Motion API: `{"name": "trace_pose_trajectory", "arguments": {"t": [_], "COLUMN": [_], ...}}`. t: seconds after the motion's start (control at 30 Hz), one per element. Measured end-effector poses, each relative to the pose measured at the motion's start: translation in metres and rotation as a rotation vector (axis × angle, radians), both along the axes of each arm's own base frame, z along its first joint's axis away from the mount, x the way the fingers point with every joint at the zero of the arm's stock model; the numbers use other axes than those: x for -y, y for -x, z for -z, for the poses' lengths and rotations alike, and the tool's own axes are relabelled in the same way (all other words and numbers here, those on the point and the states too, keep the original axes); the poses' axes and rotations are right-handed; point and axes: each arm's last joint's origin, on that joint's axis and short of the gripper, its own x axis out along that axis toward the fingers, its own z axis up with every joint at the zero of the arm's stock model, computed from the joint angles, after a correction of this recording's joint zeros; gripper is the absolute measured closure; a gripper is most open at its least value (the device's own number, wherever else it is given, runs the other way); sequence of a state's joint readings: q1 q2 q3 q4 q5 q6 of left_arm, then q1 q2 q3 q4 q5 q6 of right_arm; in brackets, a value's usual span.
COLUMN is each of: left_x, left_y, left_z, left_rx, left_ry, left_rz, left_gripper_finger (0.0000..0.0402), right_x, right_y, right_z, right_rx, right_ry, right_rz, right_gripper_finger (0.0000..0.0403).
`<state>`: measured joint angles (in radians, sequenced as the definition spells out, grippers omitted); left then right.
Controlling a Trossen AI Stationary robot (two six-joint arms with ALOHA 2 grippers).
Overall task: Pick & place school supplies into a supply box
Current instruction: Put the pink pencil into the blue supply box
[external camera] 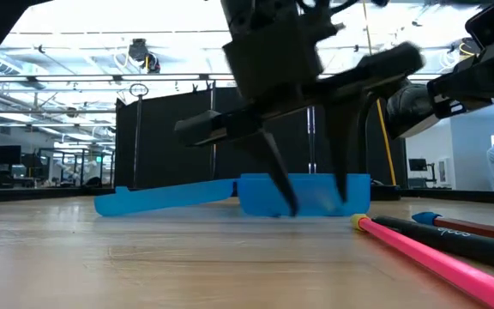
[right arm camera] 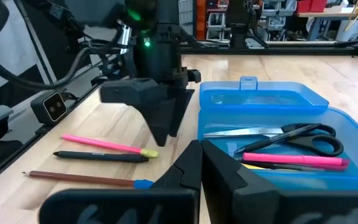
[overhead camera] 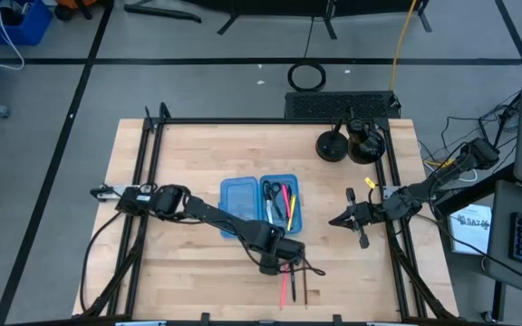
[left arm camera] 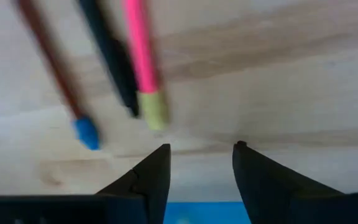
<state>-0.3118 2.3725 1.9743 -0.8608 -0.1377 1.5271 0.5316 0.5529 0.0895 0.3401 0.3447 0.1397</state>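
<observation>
**Left claw open and empty above loose pens**

Left claw (overhead camera: 281, 261) at the near side of the bench (overhead camera: 170, 172), just near of the pencil case (overhead camera: 261, 203), pointing down. Fingers (left arm camera: 151, 177) apart, nothing between them, tips just off the wood. Beside it on the bench: pink pen (right arm camera: 107, 145) with yellowish end, black pen (right arm camera: 101, 156), brown pencil (right arm camera: 86, 180) with blue tip, lying side by side, untouched. Pencil case open mid-bench, lid half to the left, tray half to the right. Inside the tray: black-handled scissors (right arm camera: 284, 135), another pink pen (right arm camera: 294, 160), something yellow under it. Right claw (overhead camera: 341, 220) hanging to the right of the case, pinched shut, empty.
</observation>
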Motion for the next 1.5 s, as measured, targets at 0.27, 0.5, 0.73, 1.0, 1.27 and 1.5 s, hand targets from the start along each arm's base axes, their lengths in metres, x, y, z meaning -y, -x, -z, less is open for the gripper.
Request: {"name": "trace_pose_trajectory", "arguments": {"t": [0.27, 0.5, 0.73, 1.0, 1.27, 1.5], "left_x": [0.002, 0.015, 0.018, 0.013, 0.001, -0.003], "left_y": [-0.004, -0.004, -0.005, -0.008, -0.013, -0.012], "left_z": [-0.002, -0.004, -0.004, -0.005, -0.006, 0.004], "left_rx": [0.041, 0.070, 0.076, 0.082, 0.081, 0.075], "left_ry": [0.024, 0.053, 0.096, 0.168, 0.203, 0.213], "left_rz": [0.081, 0.166, 0.170, 0.148, 0.098, 0.113], "left_gripper_finger": [0.0240, 0.0240, 0.0240, 0.0241, 0.0241, 0.0241], "right_x": [0.000, 0.000, 0.000, 0.000, 0.000, 0.000], "right_y": [0.000, 0.001, 0.001, 0.001, 0.001, 0.001], "right_z": [0.001, 0.003, 0.003, 0.003, 0.003, 0.003], "right_rx": [-0.014, -0.039, -0.040, -0.043, -0.044, -0.044], "right_ry": [-0.004, -0.039, -0.048, -0.066, -0.070, -0.069], "right_rz": [0.001, 0.007, 0.008, 0.011, 0.011, 0.011], "right_gripper_finger": [0.0403, 0.0403, 0.0403, 0.0403, 0.0403, 0.0403]}}
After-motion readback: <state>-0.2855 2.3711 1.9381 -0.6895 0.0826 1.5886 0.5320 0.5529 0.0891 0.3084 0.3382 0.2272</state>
